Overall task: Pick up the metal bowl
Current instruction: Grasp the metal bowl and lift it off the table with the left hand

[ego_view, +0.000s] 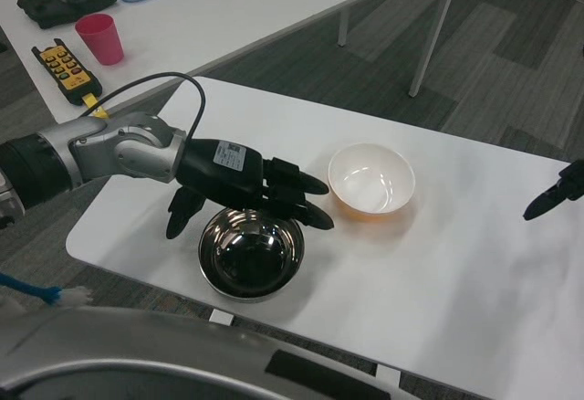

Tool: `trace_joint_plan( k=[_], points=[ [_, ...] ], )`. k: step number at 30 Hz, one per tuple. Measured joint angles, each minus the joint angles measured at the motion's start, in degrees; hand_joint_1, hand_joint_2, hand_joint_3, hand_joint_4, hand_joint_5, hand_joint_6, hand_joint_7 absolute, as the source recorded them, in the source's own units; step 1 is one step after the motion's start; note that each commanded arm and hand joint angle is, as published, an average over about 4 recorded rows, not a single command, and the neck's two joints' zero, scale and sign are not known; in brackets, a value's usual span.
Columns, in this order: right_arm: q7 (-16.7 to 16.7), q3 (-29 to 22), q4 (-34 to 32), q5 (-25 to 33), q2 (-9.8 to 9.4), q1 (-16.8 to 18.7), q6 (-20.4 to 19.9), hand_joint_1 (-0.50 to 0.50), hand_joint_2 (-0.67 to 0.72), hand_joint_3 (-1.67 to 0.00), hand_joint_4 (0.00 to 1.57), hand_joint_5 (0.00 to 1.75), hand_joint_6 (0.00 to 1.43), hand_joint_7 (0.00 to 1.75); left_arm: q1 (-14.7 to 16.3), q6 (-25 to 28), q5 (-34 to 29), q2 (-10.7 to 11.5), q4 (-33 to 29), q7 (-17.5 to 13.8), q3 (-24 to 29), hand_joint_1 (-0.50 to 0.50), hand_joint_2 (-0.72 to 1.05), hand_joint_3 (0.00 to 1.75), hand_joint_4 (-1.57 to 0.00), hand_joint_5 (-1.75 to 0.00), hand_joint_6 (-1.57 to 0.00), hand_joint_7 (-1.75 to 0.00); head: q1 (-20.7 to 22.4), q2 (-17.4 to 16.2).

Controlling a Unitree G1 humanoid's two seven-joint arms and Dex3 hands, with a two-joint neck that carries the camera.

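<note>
A shiny metal bowl (251, 253), its polished inside mirroring the room, sits low centre on the white counter (438, 272); the left robot hand (239, 187) hovers above, fingers spread. The right robot hand (557, 193), at right edge, cannot be read.

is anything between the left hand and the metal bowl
Nothing visible. The left hand hovers open over the far rim of the metal bowl; the white bowl sits apart, to the right.

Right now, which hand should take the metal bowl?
Left. The left hand hovers over the metal bowl's far rim, fingers spread above it. The right hand sits at the table's far right edge, beyond the white bowl.
</note>
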Motion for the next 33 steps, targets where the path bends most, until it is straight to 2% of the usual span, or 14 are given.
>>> trace_joint_plan(
  k=[3,11,15,19,25,33],
  points=[
    [0.0,0.2,0.4,0.0,0.0,0.0,0.0,-0.42,0.6,0.0,0.0,0.0,0.0,0.0,0.0,-0.9,0.0,0.0,0.0,0.6,0.0,-0.5,-0.28,0.0,0.0,0.0,0.0,-0.28,0.2,-0.2],
    [0.0,0.5,0.5,0.0,0.0,0.1,0.0,-0.42,0.6,0.0,0.0,0.0,0.0,0.0,1.9,-3.3,0.0,0.0,0.0,1.7,0.2,-0.5,-0.1,0.0,0.0,0.0,0.0,-0.28,0.9,0.0],
    [0.0,0.5,0.5,0.0,0.0,0.6,-0.1,-0.42,0.55,0.0,0.0,0.0,0.0,0.0,2.8,-4.4,0.0,0.0,0.0,2.3,0.2,-0.5,-0.1,0.0,-0.04,0.0,0.0,-0.24,1.1,0.1],
    [0.0,0.5,0.5,0.0,0.0,0.9,-0.1,-0.42,0.58,0.0,0.0,0.0,0.0,0.0,3.4,-5.3,0.0,0.0,-0.1,3.4,0.0,-0.5,-0.06,0.0,-0.04,0.0,0.0,-0.21,1.2,0.1],
    [0.0,0.5,0.5,0.0,0.0,0.9,-0.1,-0.42,0.6,0.0,0.0,0.0,0.0,0.0,3.7,-5.8,0.0,0.1,-0.3,5.2,-2.5,-0.5,0.01,0.0,-0.04,0.0,0.0,-0.21,1.3,0.0],
    [0.0,0.5,0.8,0.0,0.0,0.9,-0.1,-0.42,0.6,0.0,0.0,0.0,0.0,0.0,4.2,-5.9,-0.1,0.1,0.3,5.5,-4.3,-0.5,0.14,0.0,-0.04,0.0,0.0,-0.21,1.5,0.1]
  ],
)
